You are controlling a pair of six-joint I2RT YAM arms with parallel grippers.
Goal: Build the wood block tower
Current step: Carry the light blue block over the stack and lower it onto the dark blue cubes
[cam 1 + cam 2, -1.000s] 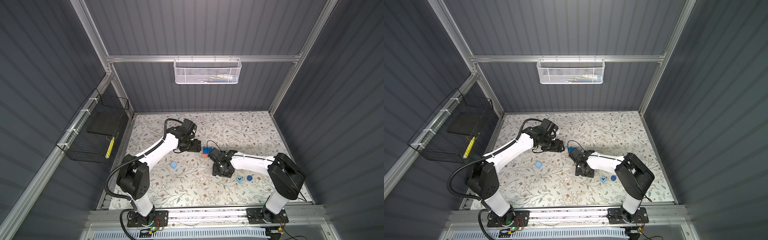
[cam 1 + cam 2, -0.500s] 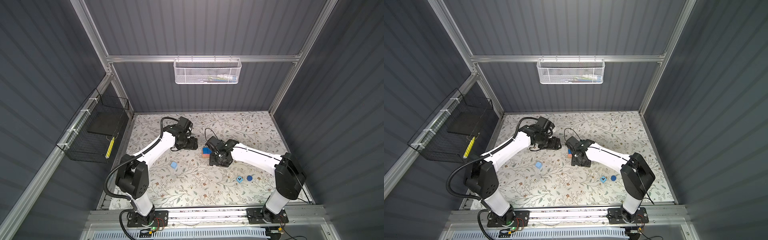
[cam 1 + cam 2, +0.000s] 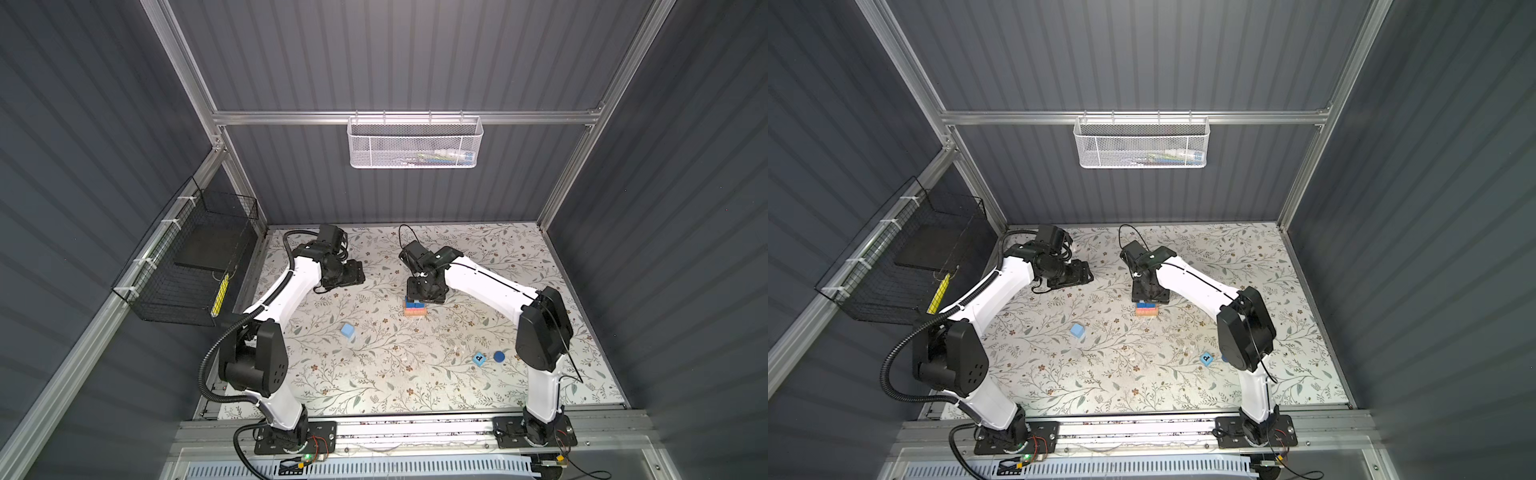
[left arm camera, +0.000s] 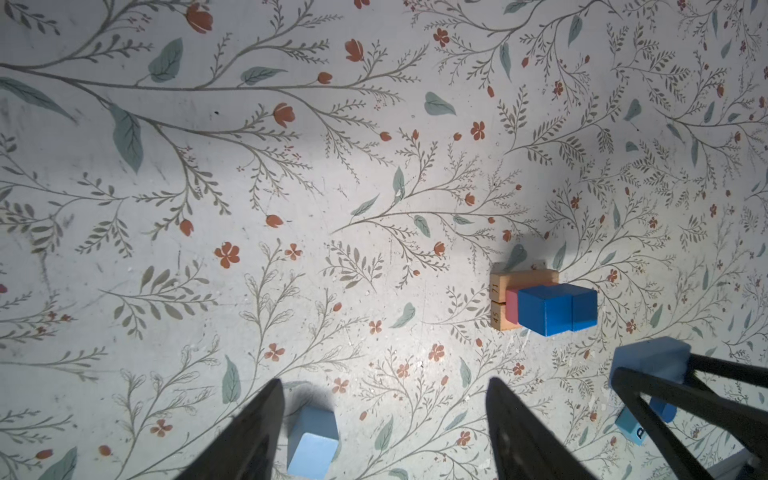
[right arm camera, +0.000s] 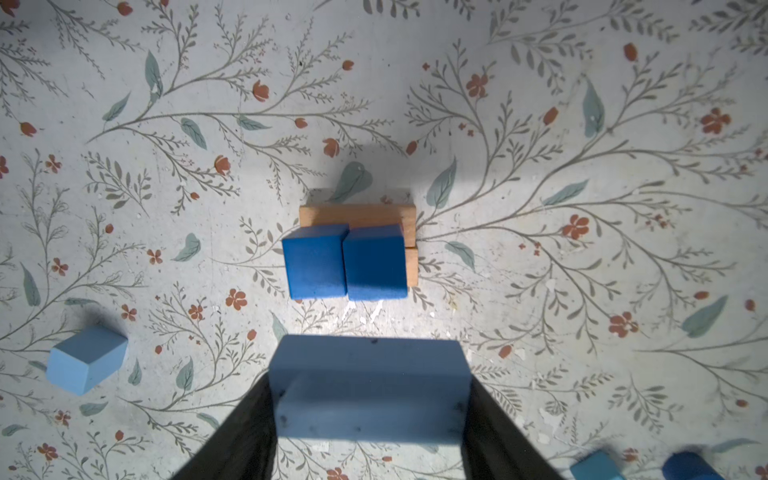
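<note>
Near the middle of the floral-patterned worktop (image 3: 374, 374) stands the wood block tower (image 3: 414, 308). Two tan wooden bars (image 5: 357, 216) lie side by side at its base, a pink bar (image 4: 512, 306) lies on them, and two dark blue cubes (image 5: 314, 262) sit touching each other on top.

The right pincer (image 5: 369, 415) is clamped on a light blue wooden bar (image 5: 368, 361), one finger against each end. The bar hangs level and clear of the cubes. In both top views it seems to sit just behind the stack rather than squarely over it, though the wrist hides the gap.

The left pincer (image 4: 385, 382) is spread wide with nothing between its fingers, raised above the back left of the worktop. A plain light blue cube (image 3: 347, 330) lies apart to the tower's front left. A light blue cube with a black letter (image 3: 478, 359) and a dark blue cylinder (image 3: 499, 355) rest just beside each other at front right.
</note>
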